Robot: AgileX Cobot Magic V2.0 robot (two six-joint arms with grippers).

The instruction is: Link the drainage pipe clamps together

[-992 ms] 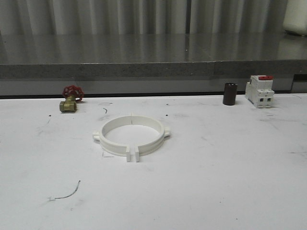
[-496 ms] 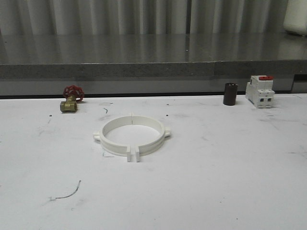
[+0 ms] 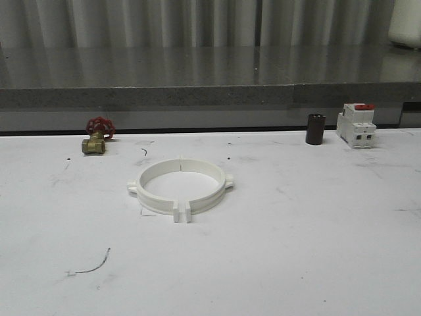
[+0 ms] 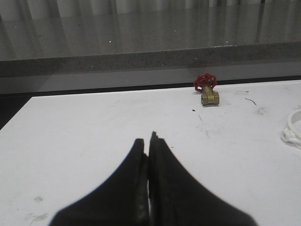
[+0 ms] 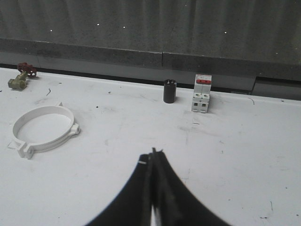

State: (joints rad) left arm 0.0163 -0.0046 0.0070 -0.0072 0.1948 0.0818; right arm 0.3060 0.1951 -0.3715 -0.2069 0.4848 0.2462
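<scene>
I see the two drainage pipe clamps lying flat on the white table, a bit left of the middle. They sit together and make one ring. At the near side their flat ends stand side by side with a thin gap between them. At the far side I see a thin line where the other ends meet. I think the ring looks joined, or almost joined, but I cannot tell if it is clicked tight.

My left gripper has its two black fingers pressed together and holds nothing. My right gripper is pinched closed too, and it is empty.

Both grippers hang back on the near side of the table, well apart from the ring. From the left gripper the ring lies far and to the right. From the right gripper it lies far and to the left. I cannot say which arm is nearer.

A brass valve with a red wheel sits far left. A dark cylinder and a white breaker sit far right.
</scene>
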